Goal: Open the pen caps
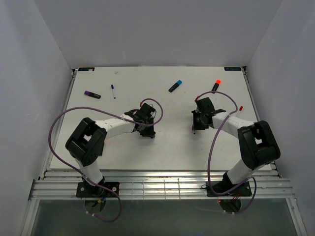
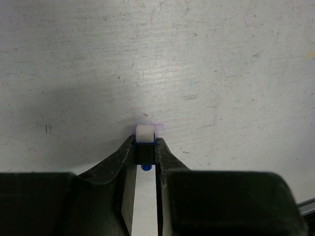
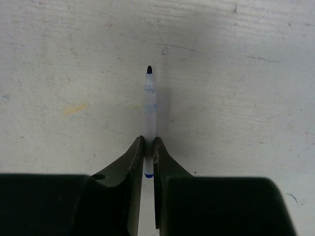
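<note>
Pens [image 1: 179,82] dot the far half of the white tabletop [image 1: 162,147], leaving broad bare room in the middle and toward the near edge. Purple cap [image 1: 86,93] far left, orange cap [image 1: 218,81] far right, both on black highlighters [image 1: 95,95]. Mid-table, left fingers [image 2: 130,150] pinch a slim blue cap [image 2: 145,140], white-ended. Right fingers [image 3: 137,153] clamp a bared pen barrel [image 3: 149,105], dark tip exposed.

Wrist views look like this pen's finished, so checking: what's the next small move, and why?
Probably lower the right gripper and release the thin pen onto the table: its dark tip is bare, and the left gripper holds what looks like its slim cap, well apart.
</note>
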Robot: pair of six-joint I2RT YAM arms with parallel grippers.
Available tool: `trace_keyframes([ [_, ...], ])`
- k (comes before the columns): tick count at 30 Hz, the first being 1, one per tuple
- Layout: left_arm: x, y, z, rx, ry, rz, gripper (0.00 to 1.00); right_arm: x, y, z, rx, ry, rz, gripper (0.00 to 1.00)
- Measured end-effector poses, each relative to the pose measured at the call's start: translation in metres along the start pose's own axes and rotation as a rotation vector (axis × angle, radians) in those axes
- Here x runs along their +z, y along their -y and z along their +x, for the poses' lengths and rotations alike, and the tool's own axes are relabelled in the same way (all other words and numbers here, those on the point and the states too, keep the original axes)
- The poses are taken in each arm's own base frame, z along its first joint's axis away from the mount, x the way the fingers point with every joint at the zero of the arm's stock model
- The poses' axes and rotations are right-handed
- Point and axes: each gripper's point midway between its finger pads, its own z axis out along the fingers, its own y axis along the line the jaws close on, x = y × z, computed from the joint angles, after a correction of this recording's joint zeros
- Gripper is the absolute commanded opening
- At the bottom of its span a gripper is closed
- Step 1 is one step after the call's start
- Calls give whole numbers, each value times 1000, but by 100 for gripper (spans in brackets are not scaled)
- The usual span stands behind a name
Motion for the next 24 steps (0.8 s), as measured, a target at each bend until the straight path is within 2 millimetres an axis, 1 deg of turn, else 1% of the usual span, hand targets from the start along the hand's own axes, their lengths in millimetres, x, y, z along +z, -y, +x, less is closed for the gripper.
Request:
trace_keyframes([
  [4,0,0,0,-12,6,2,29,2,2,10,-1,-15,5,18],
  [5,0,0,0,-14,8,2,33,2,1,9,-2,-6,1,19],
  [8,0,0,-1,-21,15,2,41,1,-1,13,-7,1,-6,21],
  [9,0,0,-1,-25,20,5,47,0,-1,14,-8,4,-8,22],
  [12,-1,1,-2,-32,31,10,54,0,-2,15,-12,12,-12,25],
  [14,-2,1,-3,-33,34,11,55,0,-3,15,-13,14,-12,26],
  [17,-3,1,-3,-34,38,10,57,-1,-3,15,-13,16,-11,36],
  [18,-3,0,-3,-34,39,8,58,-1,-3,15,-13,15,-11,41],
  [21,-5,-3,-2,-34,43,1,60,-2,-2,15,-18,17,-7,50],
  [23,-8,-5,-1,-34,45,-6,60,-3,-2,15,-23,15,-2,52],
  [24,-9,-5,-1,-33,49,-6,60,-4,-1,16,-25,13,1,55],
])
